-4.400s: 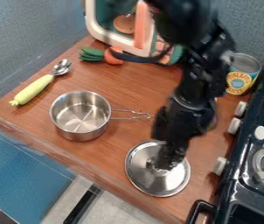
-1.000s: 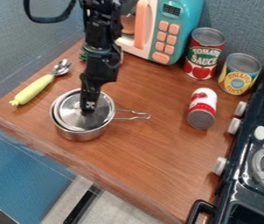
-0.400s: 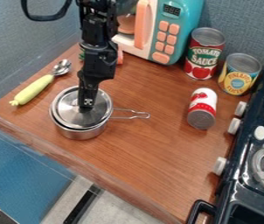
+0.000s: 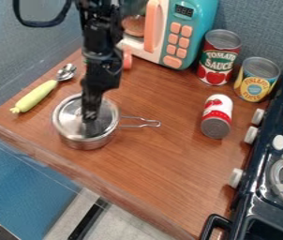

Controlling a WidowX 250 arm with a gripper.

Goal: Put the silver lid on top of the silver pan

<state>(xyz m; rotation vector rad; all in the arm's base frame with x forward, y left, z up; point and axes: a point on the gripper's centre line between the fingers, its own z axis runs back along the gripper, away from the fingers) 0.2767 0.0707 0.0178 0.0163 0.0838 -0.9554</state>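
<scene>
Left on the worktop | lid atop pan, looks nearly seated | jaws at lid's middle, grasping or released: cannot tell | advice: settle it level, check rim all round, release fully, then lift straight up
</scene>
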